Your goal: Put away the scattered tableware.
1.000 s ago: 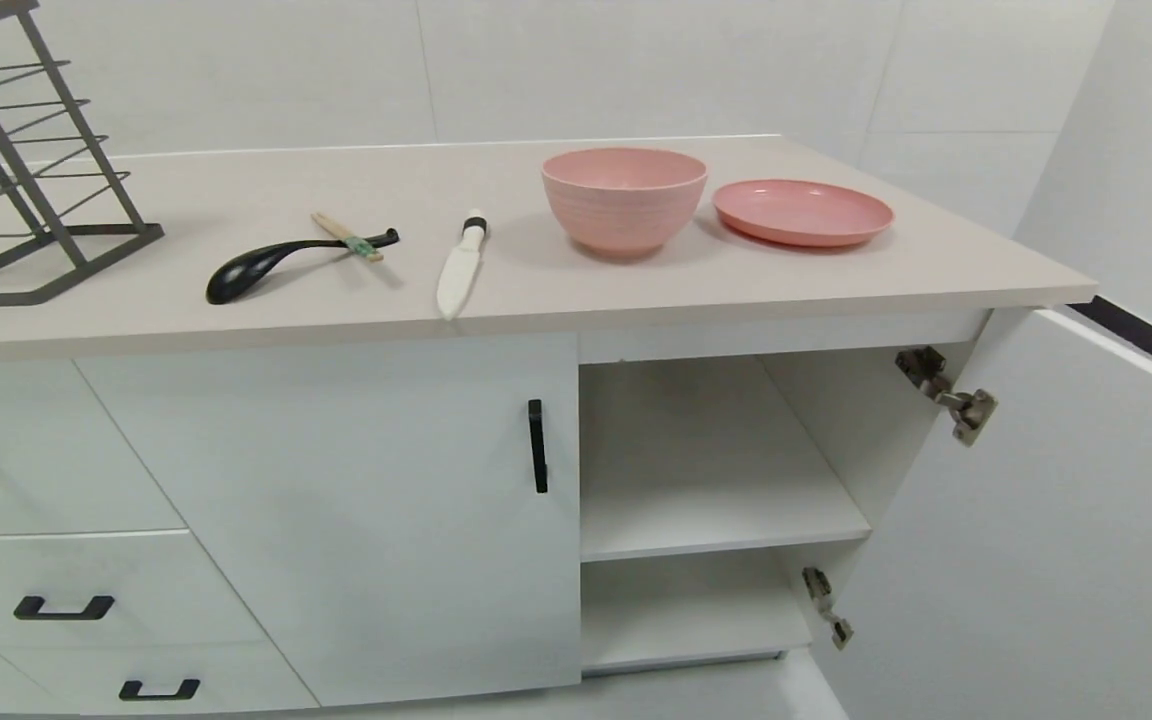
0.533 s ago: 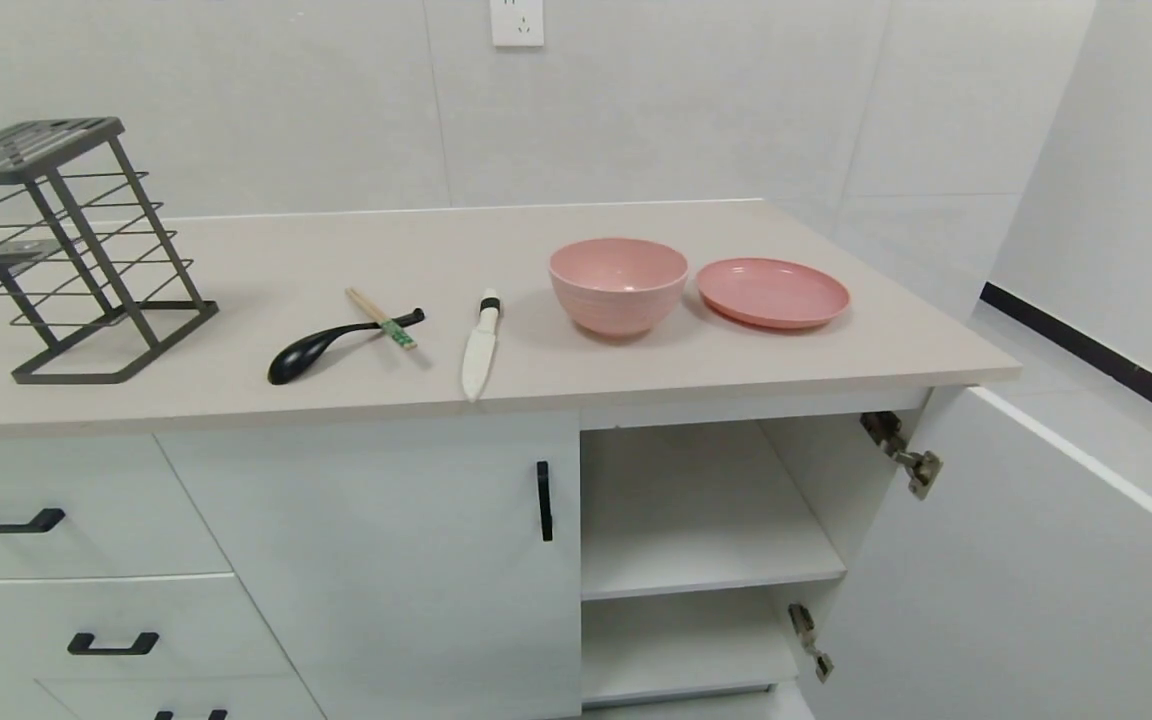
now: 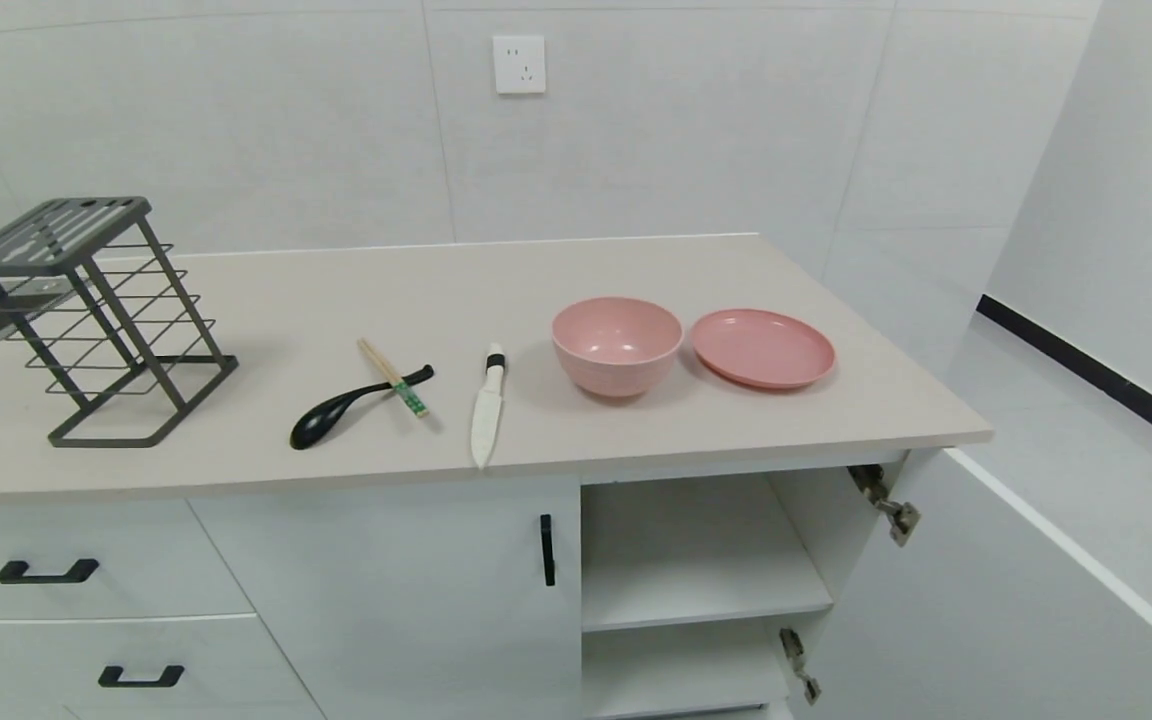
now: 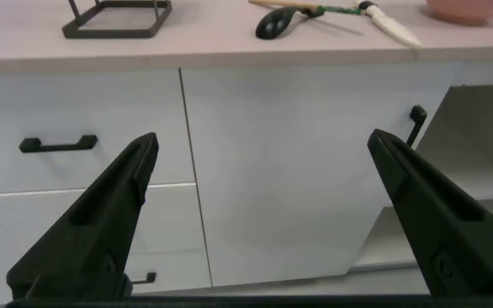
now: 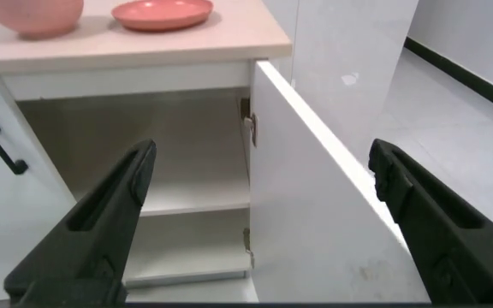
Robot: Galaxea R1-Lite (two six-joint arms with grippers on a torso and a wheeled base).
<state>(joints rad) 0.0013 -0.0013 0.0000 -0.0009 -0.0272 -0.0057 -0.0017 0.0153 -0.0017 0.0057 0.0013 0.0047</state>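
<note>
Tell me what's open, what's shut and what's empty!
Right door, open.
Left door, shut.
Drawers, shut.
Bowl, upright, empty.
Plate, empty.
Chopsticks, lying across spoon.
Left claw, open.
Right claw, open.

We are looking at a home kitchen. White tiled walls [image 3: 686, 130] with a socket [image 3: 519, 64] rise behind a pale table [image 3: 636, 280] built over white cupboards. Drawers [image 3: 86, 560] with black handles sit at the left, a closed door [image 3: 386, 600] stands in the middle, and an open door [image 3: 1016, 600] at the right shows two shelves [image 3: 686, 560]. On the table we see a dark wire rack [image 3: 96, 310] at the left, then a black spoon [image 3: 341, 410], chopsticks [image 3: 392, 377], a white knife [image 3: 487, 408], a pink bowl [image 3: 617, 345] and a pink plate [image 3: 762, 346].
</note>
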